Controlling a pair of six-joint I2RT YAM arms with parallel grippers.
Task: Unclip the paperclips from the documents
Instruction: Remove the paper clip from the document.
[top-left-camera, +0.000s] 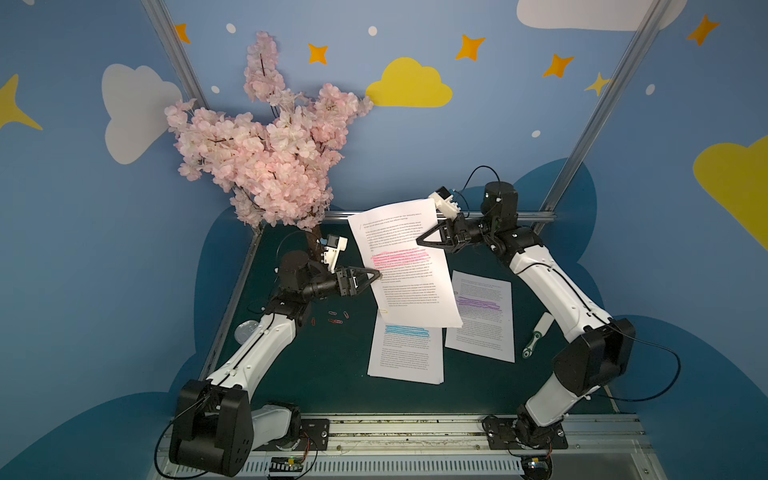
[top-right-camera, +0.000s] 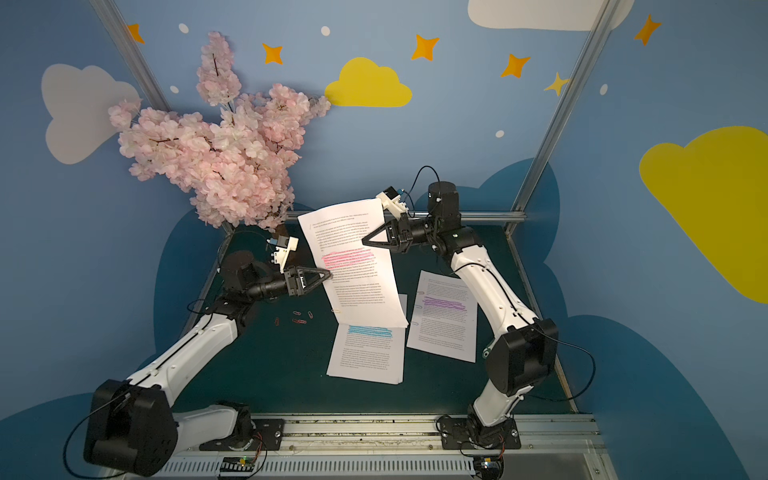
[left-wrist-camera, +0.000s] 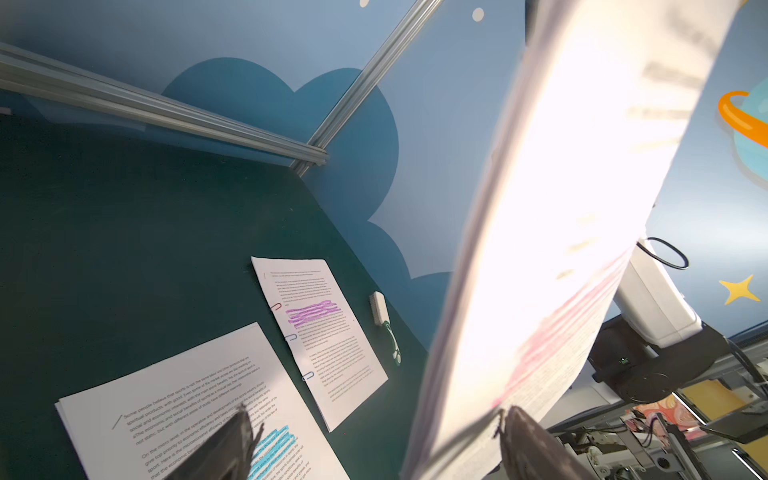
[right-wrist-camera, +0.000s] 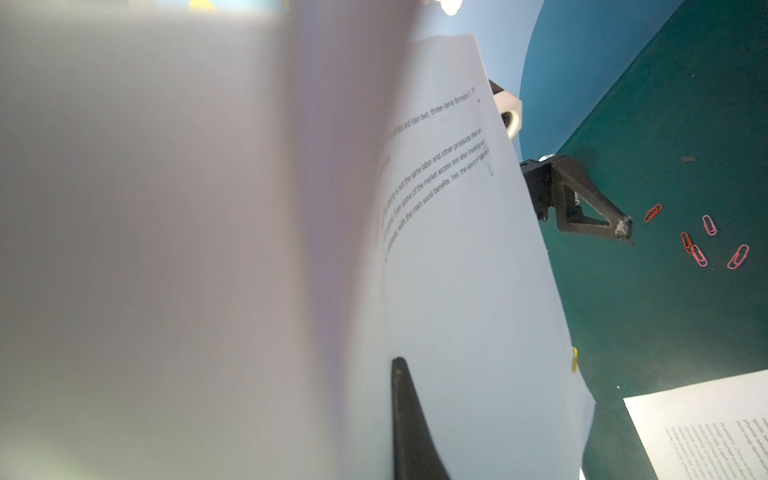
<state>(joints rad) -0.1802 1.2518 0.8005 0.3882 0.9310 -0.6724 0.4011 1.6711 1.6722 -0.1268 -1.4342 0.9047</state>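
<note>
My right gripper (top-left-camera: 419, 241) is shut on the right edge of the pink-banded document (top-left-camera: 403, 266) and holds it up, tilted, above the table. A yellow paperclip (right-wrist-camera: 574, 359) sits on that document's lower left edge. At the left edge my left gripper (top-left-camera: 377, 276) stands open, its fingers (left-wrist-camera: 525, 440) wide apart with the paper's edge between them. The blue-banded document (top-left-camera: 405, 353) and the purple-banded document (top-left-camera: 482, 316) lie flat on the mat. Three paperclips (left-wrist-camera: 291, 337) line the purple one's left edge. Several loose red and pink paperclips (top-left-camera: 336, 316) lie under the left arm.
A pink blossom tree (top-left-camera: 266, 153) stands at the back left corner. A white and green brush (top-left-camera: 538, 334) lies to the right of the purple-banded document. A clear round lid (top-left-camera: 245, 330) rests by the left edge. An aluminium rail (top-left-camera: 498, 216) bounds the back.
</note>
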